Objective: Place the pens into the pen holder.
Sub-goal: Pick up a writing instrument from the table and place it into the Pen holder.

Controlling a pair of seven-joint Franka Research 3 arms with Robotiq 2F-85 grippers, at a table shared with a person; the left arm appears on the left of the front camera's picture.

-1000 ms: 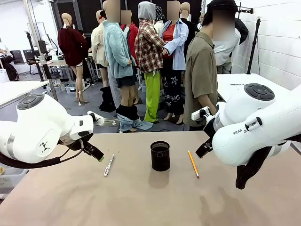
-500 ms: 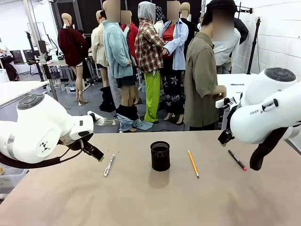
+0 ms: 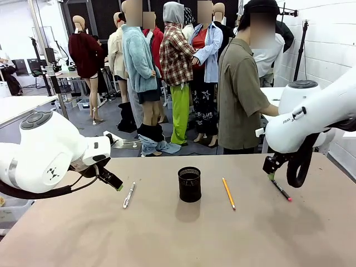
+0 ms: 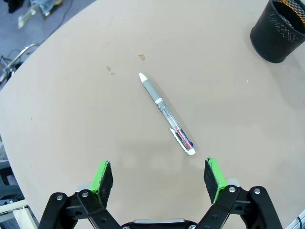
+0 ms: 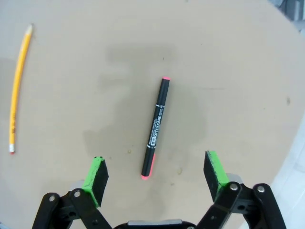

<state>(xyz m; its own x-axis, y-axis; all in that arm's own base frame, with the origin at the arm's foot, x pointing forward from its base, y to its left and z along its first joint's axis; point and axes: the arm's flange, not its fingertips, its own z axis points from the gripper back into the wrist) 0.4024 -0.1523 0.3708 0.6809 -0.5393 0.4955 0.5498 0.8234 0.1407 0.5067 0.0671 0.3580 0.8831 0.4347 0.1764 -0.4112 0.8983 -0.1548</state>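
Tan tabletop [image 3: 167, 239] runs wide and mostly bare across the front view. The holder [image 3: 189, 184] stands upright near the middle, with free surface on every side. 3 pens lie flat, none touching it. The silver pen [image 3: 129, 194] is to its left, the pencil [image 3: 228, 193] is just right of it, and the black pen [image 3: 281, 189] is farther right, toward the table's right edge. The left gripper [image 3: 113, 181] hangs low near the left edge, just left of the silver pen. The right gripper [image 3: 271, 171] hovers over the far end of the black pen. From here neither claw's spread can be told. A person [image 3: 239, 94] stands at the far edge, right of centre.

In the left wrist view, the 2 green pads are spread wide with nothing between them. The silver pen lies on a slant just ahead of the gap, clip end nearest the fingers and white tip pointing away. 3 small stains [image 4: 142, 57] mark the table beyond the tip. The holder sits in a top corner, well apart from the pen, with bare table between. The table's curved edge sweeps along the opposite side, with floor beyond it.

In the right wrist view, the pads are again wide apart and empty. The black pen, pink at both ends, lies just ahead, in line with the gap. The pencil lies well apart at one side. The table's rounded edge curves past on the other side, with bare surface between it and the pen.
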